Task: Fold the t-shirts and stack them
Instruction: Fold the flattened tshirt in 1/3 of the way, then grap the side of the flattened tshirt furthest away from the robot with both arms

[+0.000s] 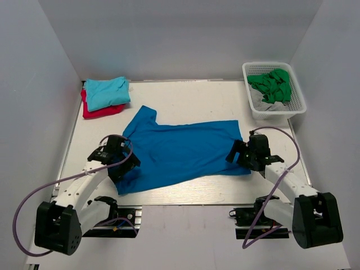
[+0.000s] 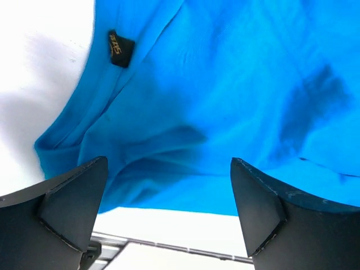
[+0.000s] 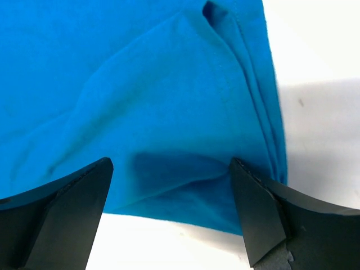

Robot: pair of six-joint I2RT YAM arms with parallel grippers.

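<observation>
**Poised at both ends of the royal-blue tee, ahead of the first fold**

Royal-blue t-shirt (image 1: 180, 154): spread crosswise on the bench (image 1: 191, 95), mostly flat. Collar end to the left, one sleeve poking toward the far-left corner, hem end to the right. Not yet folded, and a little rumpled along the near-left edge. By judgement, the opening of the folding step for this shirt.

At the near-left corner of the cloth: left end effector (image 1: 125, 162), fingers wide apart, clamped on nothing. In its wrist view, blue fabric between and beyond the fingers, with the black neck label (image 2: 120, 48) off to the far left.

At the right edge: right end effector (image 1: 239, 153), likewise spread wide and empty. In its wrist view, the stitched hem just outside the right fingertip, bare bench beyond.

Cannot tell from either view whether the fingertips touch the cloth or hover just above.

Next, probably: lower both, pinch an edge at each end, then lift and carry over evenly, keeping the soft cotton from dragging or bunching.

Further out, at the far-left corner: folded turquoise t-shirt (image 1: 107, 91) on top of a folded red t-shirt (image 1: 98, 111), near the poking sleeve but apart from it. Likely the stack to join. At the far right: white basket (image 1: 296, 98) holding a green garment (image 1: 273, 84).
</observation>
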